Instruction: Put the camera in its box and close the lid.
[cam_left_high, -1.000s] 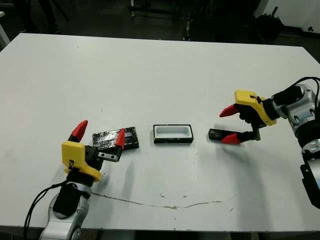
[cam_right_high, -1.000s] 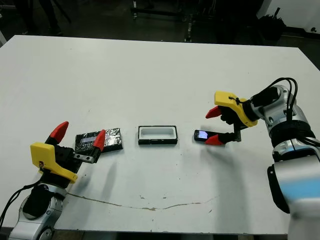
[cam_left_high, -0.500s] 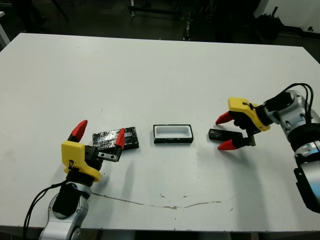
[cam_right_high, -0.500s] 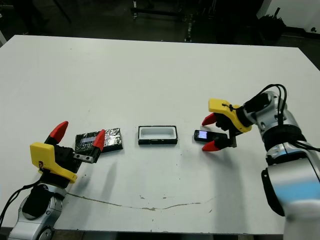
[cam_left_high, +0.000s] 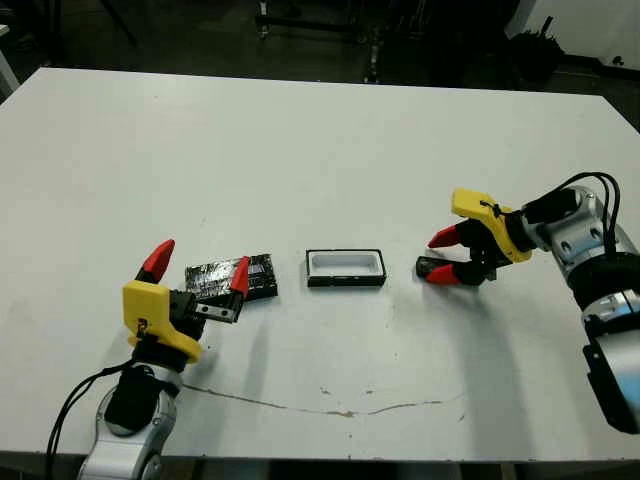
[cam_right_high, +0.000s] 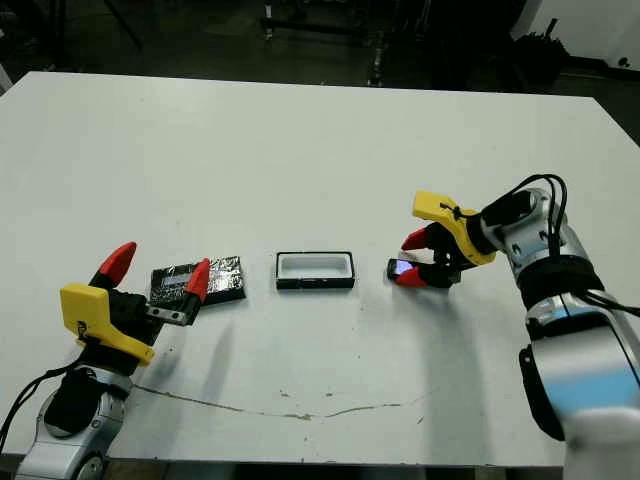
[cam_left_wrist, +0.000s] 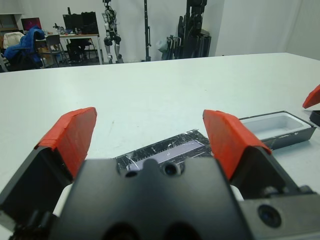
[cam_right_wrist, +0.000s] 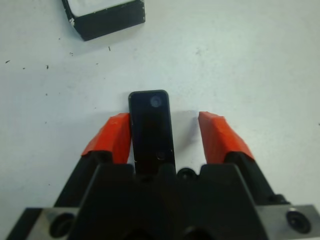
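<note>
1. Head views: over the past second the right gripper (cam_left_high: 446, 256) has dropped from above the camera (cam_right_high: 399, 268) to table level and narrowed, its red tips now straddling the bar. The camera lies flat on the white table (cam_left_high: 330, 150), just beside the right end of the box (cam_left_high: 346, 268), apart from it. The box sits open, white lining up, between the two arms. The lid (cam_left_high: 228, 277), glossy side up, lies left of the box, well apart from it. The left gripper (cam_left_high: 197, 268) hangs spread, one tip over the lid's edge, holding nothing.

2. Left wrist view: the left gripper's fingers (cam_left_wrist: 231, 137) stand wide apart with the lid on the table between and beyond them; the box shows farther on. Furniture and equipment stand beyond the table, clear of the work.

3. Right wrist view: the camera lies lengthwise between the fingers (cam_right_wrist: 218, 135), one pad touching its side, the other with a gap; the claw is partly open, not yet pinching. The grip looks off-centre: closing may push or twist the bar so it slips. Nothing lies between camera and box.
</note>
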